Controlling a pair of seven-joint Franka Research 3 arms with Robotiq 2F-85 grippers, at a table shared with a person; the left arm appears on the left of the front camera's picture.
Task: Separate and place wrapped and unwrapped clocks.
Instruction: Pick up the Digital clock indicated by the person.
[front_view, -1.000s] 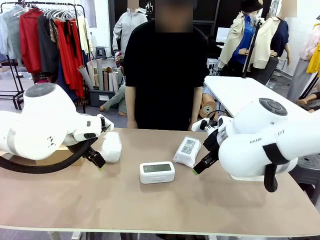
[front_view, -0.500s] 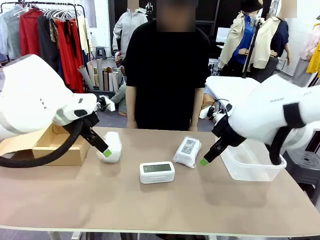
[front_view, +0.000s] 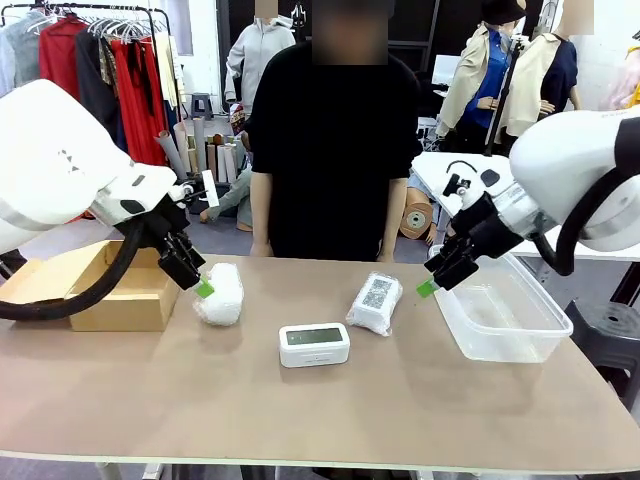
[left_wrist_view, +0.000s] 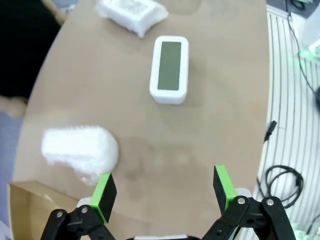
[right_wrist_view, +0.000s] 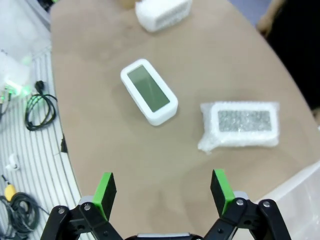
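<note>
Left gripper (front_view: 197, 283) and right gripper (front_view: 431, 285) are both wide open, nothing in either. Left one hangs right by the plain bundle (front_view: 222, 293). The clock (front_view: 314, 344) lies mid-table (front_view: 300, 420), other bundle (front_view: 375, 302) just to its right, near the tub (front_view: 540, 330).

We see a table (front_view: 300, 410) with a smooth, matt brown top, much like laminate. The bare clock (front_view: 314, 344) has a smooth white plastic shell with a soft sheen and a dull grey screen. Both bundles are white bubble wrap, dimpled and crinkly: the plain bundle (front_view: 222, 293) nearer the table's left edge, and the other bundle (front_view: 374, 302), which shows a grey clock screen, speckled by the wrap over it. The box (front_view: 120, 300) at the left edge is matt brown cardboard. The tub (front_view: 520, 340) at the right edge is clear, glossy plastic. The left end effector (left_wrist_view: 162, 192) and right end effector (right_wrist_view: 162, 192) are matt black, with flat green pads (left_wrist_view: 105, 192). The arm shells (front_view: 60, 170) are smooth, glossy white.
</note>
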